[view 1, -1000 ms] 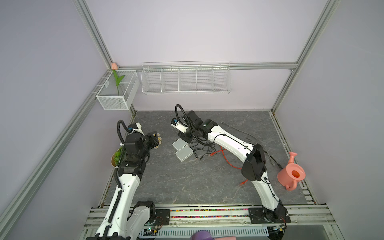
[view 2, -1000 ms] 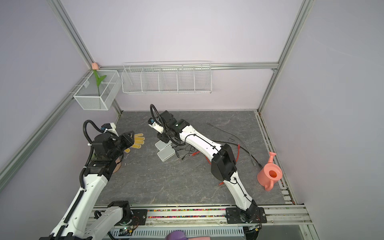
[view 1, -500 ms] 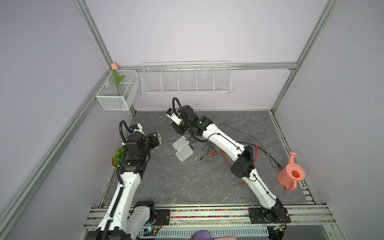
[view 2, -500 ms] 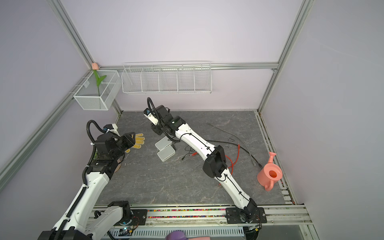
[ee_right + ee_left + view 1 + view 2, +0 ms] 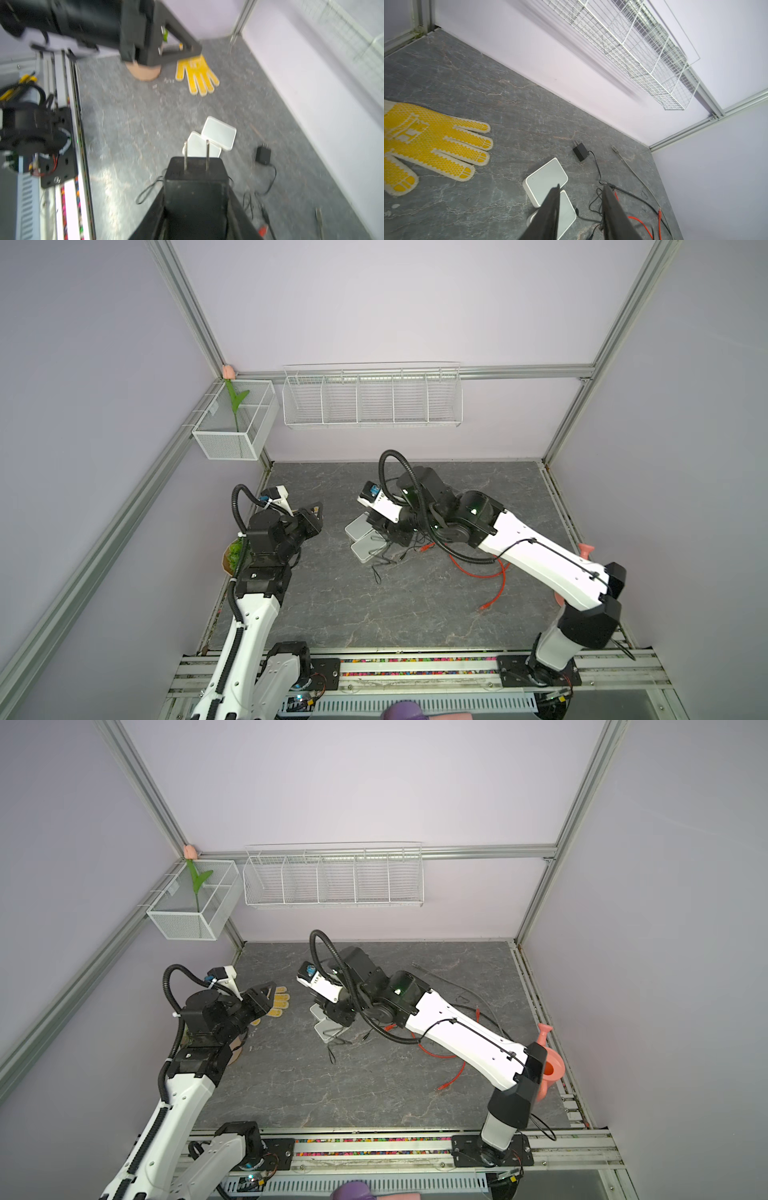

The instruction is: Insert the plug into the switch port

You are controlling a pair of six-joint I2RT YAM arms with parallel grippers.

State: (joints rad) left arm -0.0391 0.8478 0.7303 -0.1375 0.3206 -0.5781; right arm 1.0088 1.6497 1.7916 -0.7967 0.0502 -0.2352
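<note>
While the plug is not yet inserted, the desk (image 5: 415, 614) carries two white switches (image 5: 357, 528), touching, at its middle. The right pincer (image 5: 195, 187) pinches the black plug (image 5: 195, 172) over them, prongs forward; the left pincer (image 5: 582, 189) hangs spread and empty. A glove (image 5: 278, 1002), a second adapter (image 5: 580, 151) and loose cables (image 5: 503, 580) lie around; the ports are hidden.

Above the worktop (image 5: 374, 605), the left gripper (image 5: 582, 188) is held with fingers (image 5: 550, 207) parted, empty; the right gripper (image 5: 195, 199) is clamped on a plug (image 5: 194, 169).
</note>
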